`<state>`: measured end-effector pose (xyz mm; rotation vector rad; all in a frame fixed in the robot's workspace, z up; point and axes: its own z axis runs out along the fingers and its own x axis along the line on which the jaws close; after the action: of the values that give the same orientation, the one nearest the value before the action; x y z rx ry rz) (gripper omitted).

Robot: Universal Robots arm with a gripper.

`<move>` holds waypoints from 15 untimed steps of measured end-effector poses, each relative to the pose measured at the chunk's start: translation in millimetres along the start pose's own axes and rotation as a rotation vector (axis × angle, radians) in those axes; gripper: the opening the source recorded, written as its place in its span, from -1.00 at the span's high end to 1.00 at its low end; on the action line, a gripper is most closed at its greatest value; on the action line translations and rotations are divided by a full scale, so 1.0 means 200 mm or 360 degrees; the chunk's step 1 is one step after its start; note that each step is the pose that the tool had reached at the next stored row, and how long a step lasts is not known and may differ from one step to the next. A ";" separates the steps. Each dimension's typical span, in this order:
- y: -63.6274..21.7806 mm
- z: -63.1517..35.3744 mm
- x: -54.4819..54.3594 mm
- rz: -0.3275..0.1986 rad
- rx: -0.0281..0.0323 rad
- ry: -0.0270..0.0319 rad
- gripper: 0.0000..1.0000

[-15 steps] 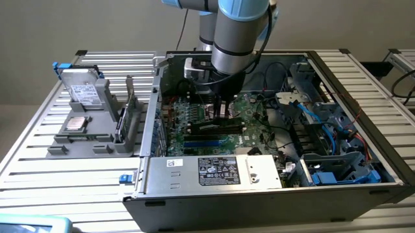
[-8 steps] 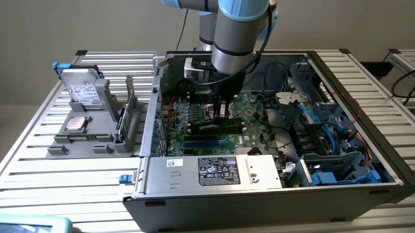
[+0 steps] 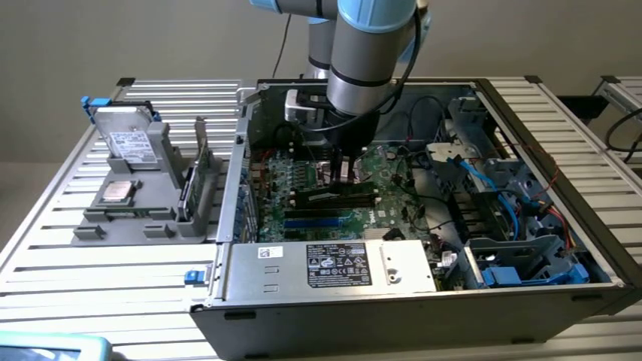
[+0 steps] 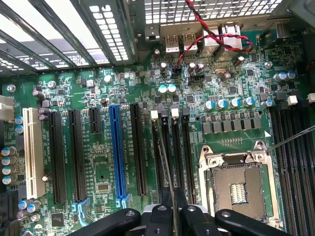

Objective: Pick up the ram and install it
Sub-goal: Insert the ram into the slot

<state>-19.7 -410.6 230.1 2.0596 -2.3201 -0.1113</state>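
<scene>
A: What is laid out, and how many of each?

B: One desk (image 3: 120,278), one open computer case (image 3: 401,323), one arm (image 3: 366,53) and one motherboard (image 4: 98,98) are counted.

A: Where is the ram?

B: One ram (image 4: 171,199) is clamped edge-on in the closed claw (image 4: 173,212), directly over the black memory slots (image 4: 187,147), with its long axis set along them.

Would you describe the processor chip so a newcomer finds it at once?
Beside the open computer case, at the exterior view's left, stands a grey holder. The processor chip lies flat on it, nearer the camera than the hard drive: small, square, silver.
</scene>
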 end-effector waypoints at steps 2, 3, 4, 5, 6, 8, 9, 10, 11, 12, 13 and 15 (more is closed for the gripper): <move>0.000 0.000 0.00 0.0000 0.00001 0.00000 0.72; 0.000 0.000 0.00 0.0000 0.00000 0.00000 0.72; 0.000 0.000 0.00 0.0000 0.00001 -0.00001 0.72; 0.000 0.000 0.00 0.0000 0.00000 0.00000 0.72; 0.000 0.000 0.00 0.0001 0.00001 -0.00001 0.72; 0.000 0.000 0.00 0.0010 0.00002 -0.00007 0.72; 0.000 0.000 0.00 0.0020 0.00004 -0.00014 0.72; 0.000 0.000 0.00 0.0032 0.00006 -0.00023 0.72; 0.000 0.000 0.00 0.0046 0.00009 -0.00036 0.72; 0.000 0.000 0.00 0.0065 0.00014 -0.00051 0.72; 0.000 0.000 0.00 0.0082 0.00017 -0.00063 0.72; 0.000 0.001 0.00 0.0114 0.00024 -0.00090 0.72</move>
<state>-19.7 -411.1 229.9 1.9764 -2.3947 -0.1133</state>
